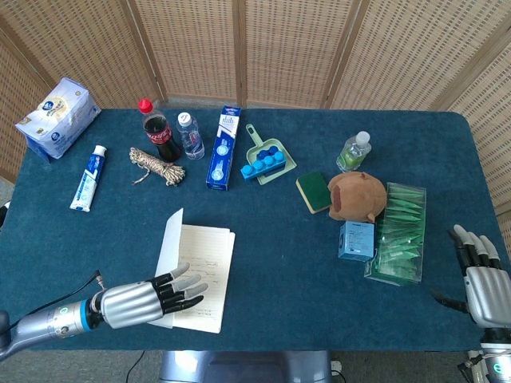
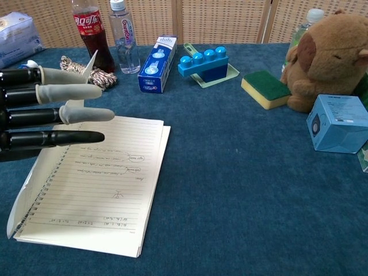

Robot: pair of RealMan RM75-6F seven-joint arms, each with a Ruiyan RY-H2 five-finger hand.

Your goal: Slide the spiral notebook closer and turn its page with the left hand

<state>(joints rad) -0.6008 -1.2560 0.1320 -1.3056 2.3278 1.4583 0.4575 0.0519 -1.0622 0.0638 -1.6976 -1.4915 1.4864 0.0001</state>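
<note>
The spiral notebook point(image 1: 204, 275) lies open near the table's front left edge, also in the chest view point(image 2: 98, 190). One sheet point(image 2: 109, 172) with handwriting on it lies flat on the right, and another sheet still stands up at the left. My left hand point(image 1: 152, 301) is at the notebook's lower left, fingers point(image 2: 63, 112) straight and spread over the sheet, gripping nothing. My right hand point(image 1: 481, 281) is held above the table's front right corner with its fingers extended and empty.
Along the back stand a tissue pack point(image 1: 57, 117), toothpaste point(image 1: 88, 177), rope coil point(image 1: 156, 166), cola bottle point(image 1: 160, 132), water bottle point(image 1: 190, 134), blue box point(image 1: 223, 148) and dustpan with blue blocks point(image 1: 267, 155). To the right are a sponge point(image 1: 314, 191), plush toy point(image 1: 357, 195), small blue box point(image 1: 356, 239) and clear green pack point(image 1: 399, 233).
</note>
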